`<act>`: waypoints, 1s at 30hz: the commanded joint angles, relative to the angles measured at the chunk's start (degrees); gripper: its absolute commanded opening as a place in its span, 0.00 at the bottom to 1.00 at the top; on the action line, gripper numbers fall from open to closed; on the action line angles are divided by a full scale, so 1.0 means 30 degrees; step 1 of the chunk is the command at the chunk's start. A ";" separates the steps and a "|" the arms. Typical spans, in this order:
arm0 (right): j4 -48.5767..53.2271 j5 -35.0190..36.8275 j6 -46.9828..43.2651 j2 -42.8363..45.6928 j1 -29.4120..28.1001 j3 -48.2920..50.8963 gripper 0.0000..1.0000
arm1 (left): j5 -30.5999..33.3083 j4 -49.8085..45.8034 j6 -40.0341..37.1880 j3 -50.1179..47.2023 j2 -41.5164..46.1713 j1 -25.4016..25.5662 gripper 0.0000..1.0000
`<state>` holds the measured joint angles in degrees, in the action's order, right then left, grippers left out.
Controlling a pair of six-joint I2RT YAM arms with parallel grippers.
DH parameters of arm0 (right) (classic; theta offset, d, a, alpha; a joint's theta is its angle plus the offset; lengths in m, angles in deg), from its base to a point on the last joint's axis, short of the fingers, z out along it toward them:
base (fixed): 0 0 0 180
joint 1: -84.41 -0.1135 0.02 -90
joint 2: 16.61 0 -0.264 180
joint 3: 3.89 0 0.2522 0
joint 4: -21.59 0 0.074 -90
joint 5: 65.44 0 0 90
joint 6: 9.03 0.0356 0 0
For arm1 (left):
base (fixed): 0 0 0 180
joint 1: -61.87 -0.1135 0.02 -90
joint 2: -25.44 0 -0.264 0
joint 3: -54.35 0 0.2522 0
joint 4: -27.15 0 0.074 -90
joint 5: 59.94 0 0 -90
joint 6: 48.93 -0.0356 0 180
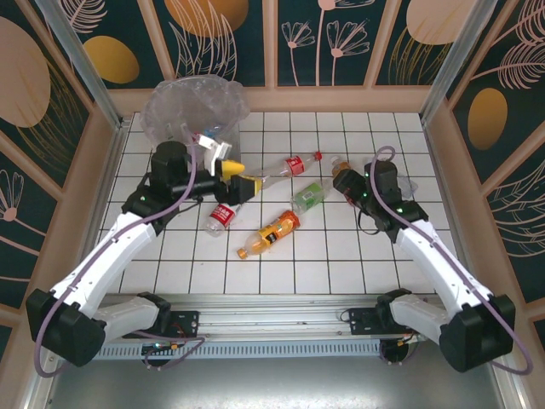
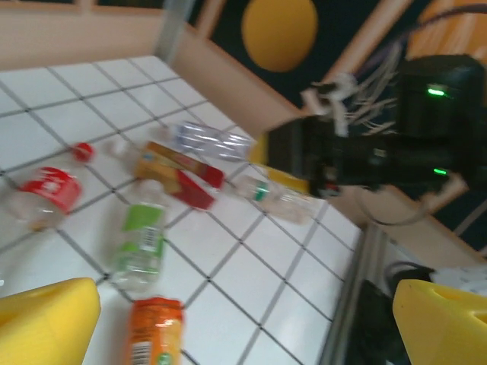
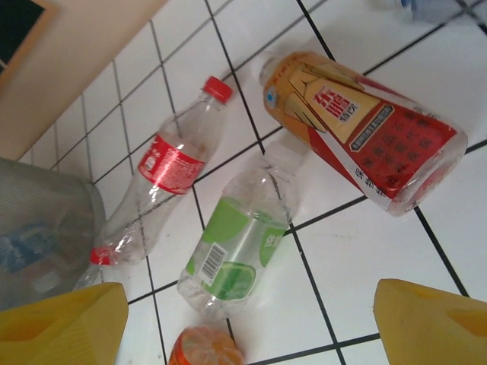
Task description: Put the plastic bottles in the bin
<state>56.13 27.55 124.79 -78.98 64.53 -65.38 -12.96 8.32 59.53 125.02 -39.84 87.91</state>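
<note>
White tiled table [image 1: 341,256], leaf-patterned wall panels around. Left arm stretched forward, left gripper [image 1: 238,175] just beside bin [image 1: 174,115] at far-left corner, fingers spread, empty. Right arm angled inward, right gripper [image 3: 251,323] spread wide over green-label bottle [image 3: 236,247]. Plastic bottles [image 1: 272,232] lie mid-table, outside bin.

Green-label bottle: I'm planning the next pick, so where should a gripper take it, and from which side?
I'd grip the green-label bottle across its labelled middle, from straight above: it lies flat on the tiled table, with bare tile along both long sides.
</note>
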 commanded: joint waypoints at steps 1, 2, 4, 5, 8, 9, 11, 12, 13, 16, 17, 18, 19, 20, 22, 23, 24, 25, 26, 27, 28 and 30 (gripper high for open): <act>-0.1345 -0.0174 0.1371 -0.1318 -0.0322 0.0169 0.86 | -0.2592 0.2790 0.0963 -0.1405 0.0727 0.0334 0.98; -0.1540 -0.0123 0.1505 -0.1792 -0.0441 0.0041 0.86 | -0.2799 0.2908 0.0941 -0.1786 0.0929 0.0413 0.98; -0.1856 -0.0006 0.1695 -0.2761 -0.0700 -0.0238 0.86 | -0.2746 0.2917 0.0712 -0.2161 0.1324 0.0488 0.99; -0.2021 -0.0078 0.1828 -0.3289 -0.0756 -0.0422 0.87 | -0.2709 0.2981 0.0635 -0.2354 0.1520 0.0546 0.98; -0.2567 -0.0275 0.2179 -0.4870 -0.1018 -0.0974 0.90 | -0.2514 0.3247 0.0432 -0.2762 0.2115 0.0577 0.99; -0.2721 -0.0216 0.2268 -0.5398 -0.1155 -0.1209 0.91 | -0.2318 0.3084 0.0252 -0.2727 0.2207 0.0577 0.98; -0.2973 -0.0077 0.2388 -0.6407 -0.1425 -0.1726 0.92 | -0.2080 0.2838 -0.0043 -0.2666 0.2347 0.0577 0.98; -0.3092 -0.0015 0.2458 -0.6865 -0.1508 -0.2006 0.92 | -0.2015 0.2800 -0.0106 -0.2673 0.2390 0.0577 0.98; -0.3238 0.0023 0.2487 -0.7358 -0.1618 -0.2287 0.92 | -0.1997 0.2800 -0.0127 -0.2668 0.2448 0.0577 0.99; -0.3853 -0.0004 0.2657 -0.8688 -0.1796 -0.2890 0.93 | -0.2109 0.2823 -0.0153 -0.2658 0.2562 0.0577 0.99; -0.4007 0.0044 0.2738 -0.9097 -0.1818 -0.3077 0.93 | -0.2050 0.2800 -0.0172 -0.2665 0.2591 0.0577 0.99; -0.4124 0.0071 0.2768 -0.9411 -0.1855 -0.3182 0.93 | -0.2035 0.2771 -0.0199 -0.2673 0.2598 0.0577 0.98; -0.4240 0.0147 0.2849 -0.9767 -0.1841 -0.3329 0.93 | -0.2008 0.2771 -0.0221 -0.2707 0.2627 0.0577 0.98; -0.4262 0.0192 0.2894 -1.0124 -0.1870 -0.3480 0.93 | -0.1962 0.2716 -0.0231 -0.2697 0.2656 0.0577 0.98; -0.4258 0.0177 0.2944 -1.0702 -0.1897 -0.3737 0.93 | -0.1907 0.2551 -0.0344 -0.2676 0.2719 0.0577 0.98; -0.4257 0.0206 0.2972 -1.0955 -0.1901 -0.3855 0.93 | -0.1900 0.2565 -0.0352 -0.2675 0.2824 0.0576 0.98; -0.4290 0.0207 0.3003 -1.1196 -0.1918 -0.3956 0.92 | -0.1889 0.2571 -0.0352 -0.2653 0.2945 0.0577 0.99; -0.4317 0.0257 0.3039 -1.1376 -0.1920 -0.4034 0.92 | -0.1845 0.2566 -0.0359 -0.2678 0.2978 0.0577 0.99; -0.4366 0.0265 0.3067 -1.1558 -0.1928 -0.4127 0.92 | -0.1842 0.2566 -0.0389 -0.2654 0.3059 0.0577 0.99; -0.4395 0.0265 0.3065 -1.1770 -0.1928 -0.4200 0.92 | -0.1824 0.2544 -0.0388 -0.2676 0.3067 0.0577 0.98; -0.4429 0.0265 0.3091 -1.2048 -0.1928 -0.4325 0.92 | -0.1812 0.2502 -0.0427 -0.2665 0.3096 0.0577 0.99; -0.4558 0.0186 0.3165 -1.2480 -0.1947 -0.4533 0.92 | -0.1772 0.2405 -0.0458 -0.2656 0.3068 0.0577 0.99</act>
<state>44.11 27.59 132.89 -114.56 59.17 -76.83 -18.56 14.68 59.75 117.13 -31.40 89.31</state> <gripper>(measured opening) 0.916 0.985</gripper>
